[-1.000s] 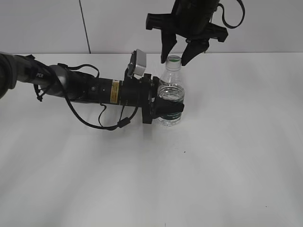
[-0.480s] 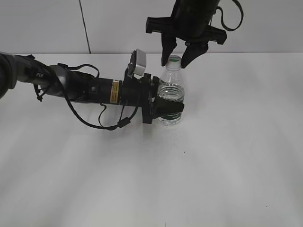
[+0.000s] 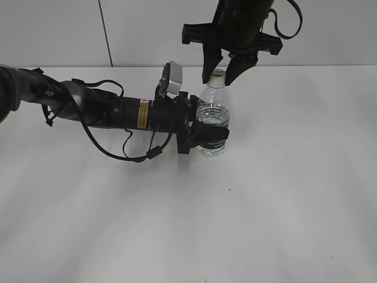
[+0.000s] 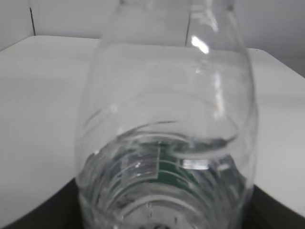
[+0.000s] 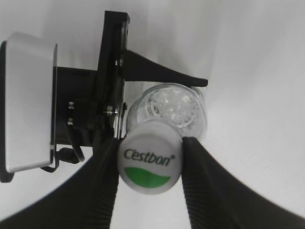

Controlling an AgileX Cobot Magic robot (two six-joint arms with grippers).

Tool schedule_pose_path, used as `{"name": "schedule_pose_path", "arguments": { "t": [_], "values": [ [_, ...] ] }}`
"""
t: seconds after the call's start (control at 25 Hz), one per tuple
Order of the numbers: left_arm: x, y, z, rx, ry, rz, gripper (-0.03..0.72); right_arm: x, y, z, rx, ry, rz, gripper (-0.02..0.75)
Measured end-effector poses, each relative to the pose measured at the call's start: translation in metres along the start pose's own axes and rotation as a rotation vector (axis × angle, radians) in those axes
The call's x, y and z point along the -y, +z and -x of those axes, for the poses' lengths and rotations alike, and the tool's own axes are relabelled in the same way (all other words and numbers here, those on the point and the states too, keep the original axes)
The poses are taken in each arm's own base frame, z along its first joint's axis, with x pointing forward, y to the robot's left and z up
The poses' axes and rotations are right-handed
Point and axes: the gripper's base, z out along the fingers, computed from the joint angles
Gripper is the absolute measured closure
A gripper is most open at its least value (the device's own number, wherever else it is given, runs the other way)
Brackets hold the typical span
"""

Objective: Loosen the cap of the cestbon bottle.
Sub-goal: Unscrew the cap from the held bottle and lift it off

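Observation:
The cestbon bottle (image 3: 213, 118) stands upright on the white table, clear and part full, with a dark green label. My left gripper (image 3: 209, 134) reaches in from the left and is shut on its lower body. The bottle fills the left wrist view (image 4: 167, 133). The white cap (image 3: 218, 73) with a green mark sits on the neck. My right gripper (image 3: 218, 78) hangs from above, its two fingers pressed against both sides of the cap (image 5: 150, 160). In the right wrist view my right gripper (image 5: 150, 164) clamps the cap, with the bottle's shoulder (image 5: 183, 107) below.
The white table (image 3: 247, 224) spreads around the bottle, with a pale wall behind. The left arm and its cables (image 3: 106, 112) lie across the left of the table. The left wrist camera housing (image 5: 28, 100) sits next to the bottle.
My right gripper's fingers have drawn in from either side of the cap and now touch it. The bottle and the left arm have not moved.

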Motion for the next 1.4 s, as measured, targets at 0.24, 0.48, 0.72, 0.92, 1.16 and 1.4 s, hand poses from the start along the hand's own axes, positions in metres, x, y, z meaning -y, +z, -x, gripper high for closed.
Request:
{"name": "schedule_pose_path", "arguments": {
  "t": [0.24,0.48,0.72,0.92,1.16,1.4],
  "values": [
    [0.0001,-0.0001,0.0001,-0.007,0.004,-0.001,0.279,-0.0001,0.0,0.0,0.0,-0.091,0.002,0.43],
    [0.0002,-0.0001,-0.0001,-0.009,0.006,-0.003,0.279,-0.0002,0.0,0.0,0.001,-0.322,0.002,0.432],
    [0.0003,-0.0001,-0.0001,-0.009,0.006,-0.003,0.279,-0.0005,0.0,0.0002,0.003,-0.48,0.005,0.433],
    [0.0004,-0.0001,-0.0001,-0.01,0.007,-0.005,0.279,-0.0008,0.0,0.0003,0.005,-0.667,0.007,0.435],
    [0.0004,-0.0001,-0.0001,-0.01,0.007,-0.005,0.279,-0.0009,0.0,0.0004,0.008,-0.875,0.007,0.436],
    [0.0004,-0.0001,-0.0001,-0.01,0.007,-0.005,0.279,-0.001,0.0,0.0005,0.011,-1.108,0.007,0.436]
  ]
}}
